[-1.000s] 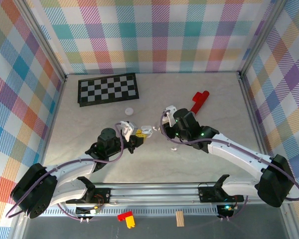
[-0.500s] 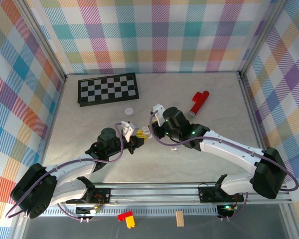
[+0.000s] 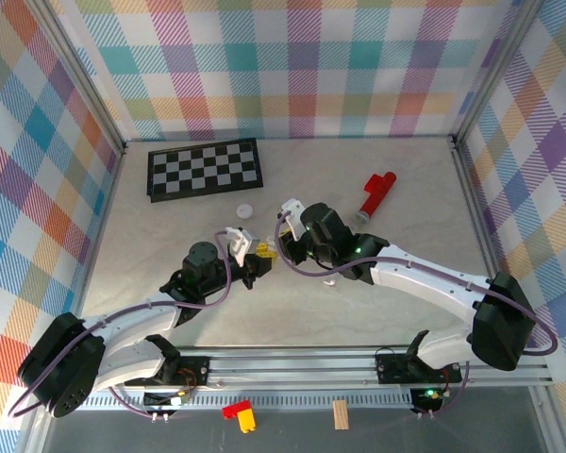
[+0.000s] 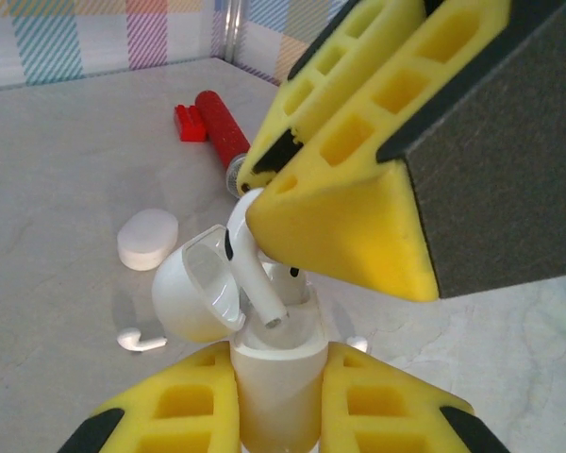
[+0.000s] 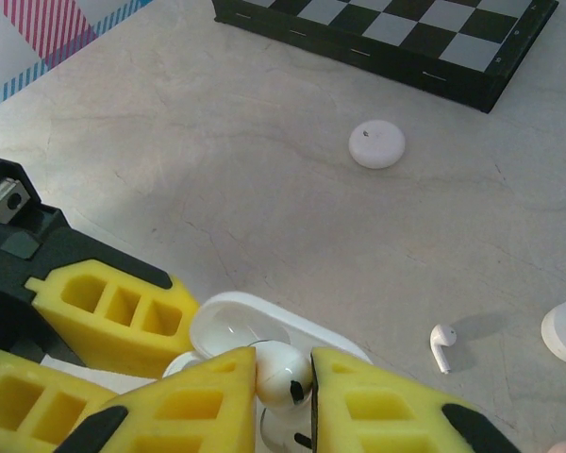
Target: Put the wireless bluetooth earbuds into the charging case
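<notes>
Swinging in from the right, the right claw [image 5: 283, 368] now has its pinched earbud [image 4: 257, 278] stem-down at the open charging case [image 4: 274, 359] clamped in the left claw [image 4: 276, 406]. Only the push-in looks left.

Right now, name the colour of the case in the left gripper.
White; the case shows best in the left wrist view.

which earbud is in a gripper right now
The earbud pinched in the right gripper, its stem pointing down into the open case that the left gripper holds. A loose earbud lies on the table.
</notes>
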`<move>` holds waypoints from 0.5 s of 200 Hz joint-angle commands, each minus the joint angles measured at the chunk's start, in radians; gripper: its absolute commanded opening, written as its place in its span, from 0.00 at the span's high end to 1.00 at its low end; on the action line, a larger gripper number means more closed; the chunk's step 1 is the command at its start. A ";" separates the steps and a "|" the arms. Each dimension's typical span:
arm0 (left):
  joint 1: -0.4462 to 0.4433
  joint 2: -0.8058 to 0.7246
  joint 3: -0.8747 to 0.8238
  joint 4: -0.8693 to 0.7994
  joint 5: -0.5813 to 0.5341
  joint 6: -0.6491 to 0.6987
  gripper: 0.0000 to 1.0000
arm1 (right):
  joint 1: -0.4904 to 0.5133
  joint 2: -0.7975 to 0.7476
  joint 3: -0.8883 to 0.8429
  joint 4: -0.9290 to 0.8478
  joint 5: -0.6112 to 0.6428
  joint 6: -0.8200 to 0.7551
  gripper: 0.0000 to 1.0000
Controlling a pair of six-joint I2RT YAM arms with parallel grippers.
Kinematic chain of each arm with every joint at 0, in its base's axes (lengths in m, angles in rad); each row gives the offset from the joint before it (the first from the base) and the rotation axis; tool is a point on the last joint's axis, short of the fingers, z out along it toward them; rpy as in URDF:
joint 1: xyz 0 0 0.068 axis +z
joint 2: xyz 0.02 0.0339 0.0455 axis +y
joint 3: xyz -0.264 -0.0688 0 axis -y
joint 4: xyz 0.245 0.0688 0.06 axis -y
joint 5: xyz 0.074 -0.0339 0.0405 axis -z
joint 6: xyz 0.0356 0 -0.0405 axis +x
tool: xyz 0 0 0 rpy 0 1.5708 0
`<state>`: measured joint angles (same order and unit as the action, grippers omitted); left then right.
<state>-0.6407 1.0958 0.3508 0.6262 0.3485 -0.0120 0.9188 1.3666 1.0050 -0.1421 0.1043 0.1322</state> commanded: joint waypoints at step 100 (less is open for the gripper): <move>-0.007 -0.020 0.022 0.012 -0.032 -0.022 0.88 | 0.008 0.011 -0.020 0.064 -0.135 -0.039 0.80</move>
<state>-0.6407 1.0824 0.3508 0.6098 0.3271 -0.0154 0.9188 1.3800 1.0004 -0.1070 0.0387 0.1139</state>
